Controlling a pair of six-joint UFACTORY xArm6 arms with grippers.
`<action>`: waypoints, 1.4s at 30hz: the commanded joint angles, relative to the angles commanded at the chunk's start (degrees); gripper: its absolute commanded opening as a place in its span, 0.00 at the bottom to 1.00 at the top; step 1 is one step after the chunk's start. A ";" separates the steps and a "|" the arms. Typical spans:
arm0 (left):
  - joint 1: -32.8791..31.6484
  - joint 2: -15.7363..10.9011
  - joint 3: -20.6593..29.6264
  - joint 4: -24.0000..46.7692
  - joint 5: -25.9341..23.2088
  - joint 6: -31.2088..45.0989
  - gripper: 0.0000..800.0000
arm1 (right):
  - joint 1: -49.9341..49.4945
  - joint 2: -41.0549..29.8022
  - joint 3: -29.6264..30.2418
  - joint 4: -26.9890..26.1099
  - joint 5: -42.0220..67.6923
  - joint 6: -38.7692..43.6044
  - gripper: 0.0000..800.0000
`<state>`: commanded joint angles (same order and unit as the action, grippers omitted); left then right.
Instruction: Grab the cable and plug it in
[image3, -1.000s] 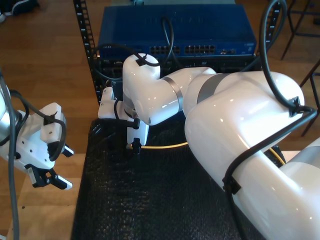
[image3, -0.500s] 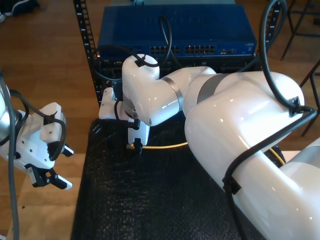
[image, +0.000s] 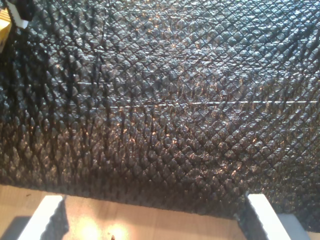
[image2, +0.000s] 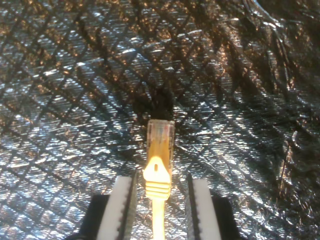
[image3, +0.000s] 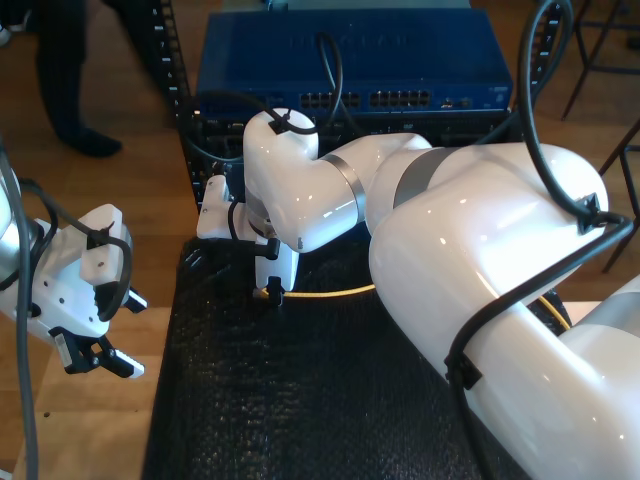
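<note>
Down on the black mat (image3: 300, 400), my second gripper (image2: 160, 200) straddles the cable (image2: 159, 175): its two white fingers (image2: 120, 205) stand either side of the yellow boot, each with a thin gap to it, so the jaws are released and not yet pinching. The clear plug (image2: 160, 134) lies flat on the mat just beyond the fingertips, pointing away from the gripper. In the exterior view the cable (image3: 330, 292) runs along the mat from this gripper (image3: 270, 290) toward the exterior view's right and passes under the big white arm (image3: 480, 260). Behind the mat sits the blue switch (image3: 350, 60) with its row of ports. My first gripper (image3: 95, 355) hangs off the mat's edge on the exterior view's left, over the wooden floor (image3: 90, 200), fingers spread and holding nothing. A person's leg (image3: 70, 70) stands on the floor, well away from the mat.
</note>
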<state>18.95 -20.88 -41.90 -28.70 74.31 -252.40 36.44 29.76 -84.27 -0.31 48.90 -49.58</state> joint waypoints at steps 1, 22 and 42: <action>0.00 0.00 0.00 0.00 0.00 0.00 1.00 | 0.00 0.00 0.00 0.00 0.09 0.00 0.28; 0.00 0.09 -0.09 0.00 0.00 0.00 1.00 | 0.18 0.09 0.35 0.00 0.00 0.88 0.21; 0.00 0.09 -0.09 0.00 0.00 0.00 1.00 | 0.26 0.09 0.35 0.09 0.18 0.62 0.01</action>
<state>18.95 -20.79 -41.99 -28.70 74.31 -252.40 36.70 29.85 -83.92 -0.22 49.08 -48.97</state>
